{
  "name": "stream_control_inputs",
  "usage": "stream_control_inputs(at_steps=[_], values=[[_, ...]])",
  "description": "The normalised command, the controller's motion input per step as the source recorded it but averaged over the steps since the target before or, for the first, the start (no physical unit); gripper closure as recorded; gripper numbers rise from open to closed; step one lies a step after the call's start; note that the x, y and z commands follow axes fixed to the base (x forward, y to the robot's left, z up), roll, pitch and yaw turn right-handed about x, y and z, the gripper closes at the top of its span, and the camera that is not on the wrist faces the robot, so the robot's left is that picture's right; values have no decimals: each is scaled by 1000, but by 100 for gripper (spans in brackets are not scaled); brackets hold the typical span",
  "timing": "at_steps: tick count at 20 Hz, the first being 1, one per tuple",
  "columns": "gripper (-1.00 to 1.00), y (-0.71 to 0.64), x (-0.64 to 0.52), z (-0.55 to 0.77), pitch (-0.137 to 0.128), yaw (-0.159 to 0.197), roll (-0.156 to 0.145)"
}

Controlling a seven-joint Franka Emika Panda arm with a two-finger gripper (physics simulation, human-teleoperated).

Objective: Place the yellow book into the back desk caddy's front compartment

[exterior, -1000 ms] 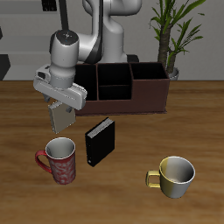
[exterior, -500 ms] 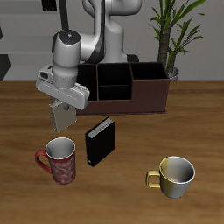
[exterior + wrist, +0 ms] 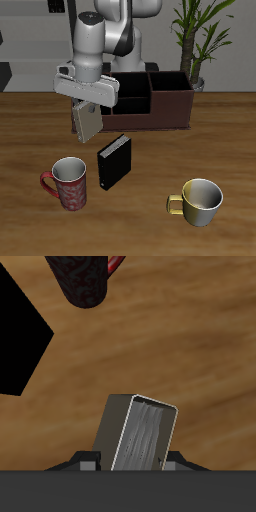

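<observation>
The gripper (image 3: 88, 108) is clamped on the yellow book (image 3: 88, 120), which hangs clear of the table, in front of the back desk caddy (image 3: 150, 104) and not yet over it. In the wrist view the book (image 3: 140, 434) shows its pale ribbed edge between the fingers.

Carrying step, by my reading — next, travel back over the front compartment (image 3: 131, 103), line the book up with it, then lower.

The caddy's cells look empty. The red mug (image 3: 68, 182) and yellow mug (image 3: 199, 201) also look empty; the black book (image 3: 113, 161) stands between them.
</observation>
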Motion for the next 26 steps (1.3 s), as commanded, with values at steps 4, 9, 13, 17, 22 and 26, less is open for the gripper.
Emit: stream_control_inputs(at_steps=[4, 9, 13, 17, 22, 26], values=[[100, 676, -137, 860, -109, 176, 104], [100, 651, -260, 672, -76, 263, 110], [100, 527, -342, 521, -39, 249, 74], [100, 453, -259, 456, -9, 212, 53], [100, 357, -155, 386, -23, 257, 40], [100, 266, -91, 200, 10, 262, 23]])
